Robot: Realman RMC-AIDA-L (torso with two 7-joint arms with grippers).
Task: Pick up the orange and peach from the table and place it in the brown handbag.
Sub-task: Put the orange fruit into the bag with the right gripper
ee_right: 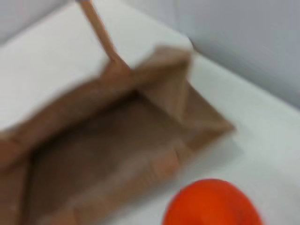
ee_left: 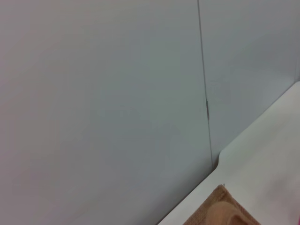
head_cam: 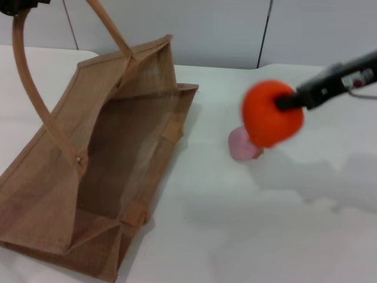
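Right gripper (head_cam: 284,101) clamps the orange (head_cam: 272,114) and carries it above the desk (head_cam: 253,224), at three o'clock from the bag (head_cam: 100,177). Peach (head_cam: 241,144) sits on the desk just under the orange, at its seven o'clock. Left gripper, at the upper left corner, appears to hold a strap (head_cam: 29,88) up; its fingers cannot be told. Step in hand looks like the carry; next, the orange must travel toward nine o'clock, over the bag's open mouth, before release. No readable writing shows.
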